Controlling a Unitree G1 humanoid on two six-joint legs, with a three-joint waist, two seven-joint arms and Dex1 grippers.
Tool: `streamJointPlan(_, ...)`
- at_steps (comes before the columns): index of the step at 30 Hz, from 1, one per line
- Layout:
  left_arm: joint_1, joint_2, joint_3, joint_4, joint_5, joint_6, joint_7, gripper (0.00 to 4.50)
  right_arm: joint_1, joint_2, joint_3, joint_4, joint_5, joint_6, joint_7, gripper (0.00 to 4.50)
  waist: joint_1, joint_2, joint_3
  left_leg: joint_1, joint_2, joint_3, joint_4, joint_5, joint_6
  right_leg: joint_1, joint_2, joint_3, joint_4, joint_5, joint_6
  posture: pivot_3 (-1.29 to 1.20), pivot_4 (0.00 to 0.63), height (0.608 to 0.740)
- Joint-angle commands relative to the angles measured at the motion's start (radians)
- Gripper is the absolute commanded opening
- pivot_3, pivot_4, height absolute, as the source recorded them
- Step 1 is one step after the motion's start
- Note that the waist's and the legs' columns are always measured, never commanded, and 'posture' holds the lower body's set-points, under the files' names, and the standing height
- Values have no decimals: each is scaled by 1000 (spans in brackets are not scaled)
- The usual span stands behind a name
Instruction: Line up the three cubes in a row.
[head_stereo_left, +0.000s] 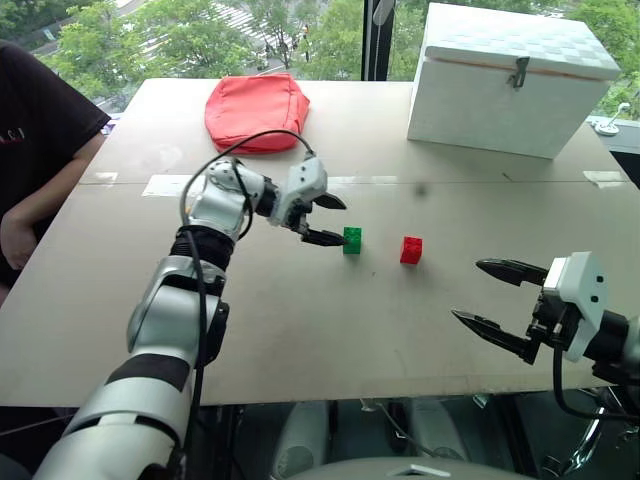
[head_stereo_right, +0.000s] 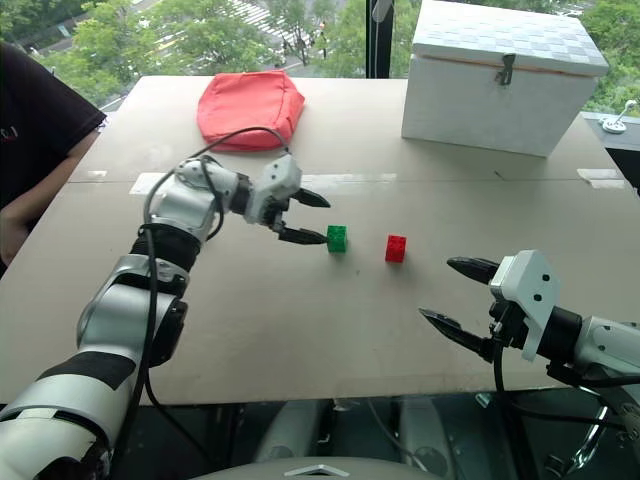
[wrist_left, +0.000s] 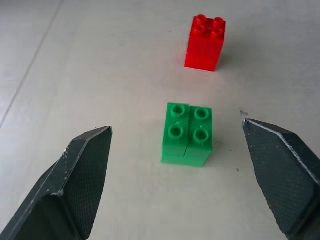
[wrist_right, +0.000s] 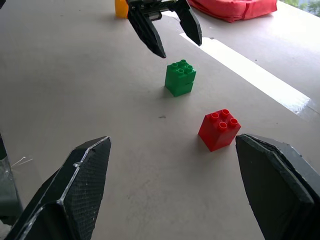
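On the bench (head_stereo_left: 300, 340), the green cube (head_stereo_left: 352, 240) and red cube (head_stereo_left: 411, 250) stand side by side, apart, with the yellow cube (wrist_right: 121, 8) behind the left gripper (head_stereo_left: 328, 220). That gripper's jaws gape released just left of green; the right gripper (head_stereo_left: 490, 295), also released, hovers off to the right of red. Green looks placed, so yellow probably needs fetching into line.

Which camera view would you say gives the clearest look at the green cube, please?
The left wrist view: the green cube sits close, studs visible. Both eye views show it small beside the left tool; the right wrist view shows it farther off.
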Motion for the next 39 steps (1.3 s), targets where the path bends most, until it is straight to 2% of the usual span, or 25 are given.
streamJointPlan(1,73,89,107,-179,-66,173,79,4262,-29,11,21,3,6,-45,19,4109,-1,0,0,0,0,-1,0,0,0,0,0,0,0,0,0,0,150,740)
streamJointPlan(5,221,179,258,-343,-124,333,239,4262,-74,25,69,31,5,-69,38,4109,-1,0,0,1,0,-1,0,0,0,0,0,1,0,0,0,0,150,740)
streamJointPlan(10,303,263,313,-337,-79,375,415,4262,-140,26,120,84,-8,-84,65,4109,8,0,0,1,0,-3,0,0,0,1,0,-1,1,0,0,0,150,740)
streamJointPlan(15,276,345,249,-163,-22,224,379,4262,-183,24,144,109,-13,-86,75,4109,6,0,-1,1,-1,-3,0,0,0,1,-1,0,0,0,0,0,150,740)
streamJointPlan(18,185,362,192,12,30,131,355,4262,-175,21,140,101,-14,-88,74,4109,7,-1,-1,0,-2,-1,0,0,0,1,-1,-2,0,2,-3,0,150,740)
streamJointPlan(26,8,310,112,354,125,-36,365,4262,-113,10,116,51,-14,-98,77,4109,4,-1,-1,0,-2,4,0,0,0,0,-1,-1,0,1,-2,0,150,740)
streamJointPlan(30,-14,301,89,413,152,-71,344,3082,-100,6,104,43,-14,-100,75,4109,1,-2,-2,0,-2,4,0,0,0,0,-1,-1,0,2,-2,0,150,740)
streamJointPlan(33,-7,306,84,434,166,-120,350,1729,-84,5,97,38,-19,-103,73,4109,2,-2,-2,0,-1,4,0,0,0,0,-1,-1,1,2,-2,0,150,740)
streamJointPlan(39,-16,256,130,357,59,-216,101,1729,-69,8,71,33,-15,-102,63,4109,7,-3,-2,0,-1,4,1,0,0,0,-1,-1,1,2,-3,0,150,740)
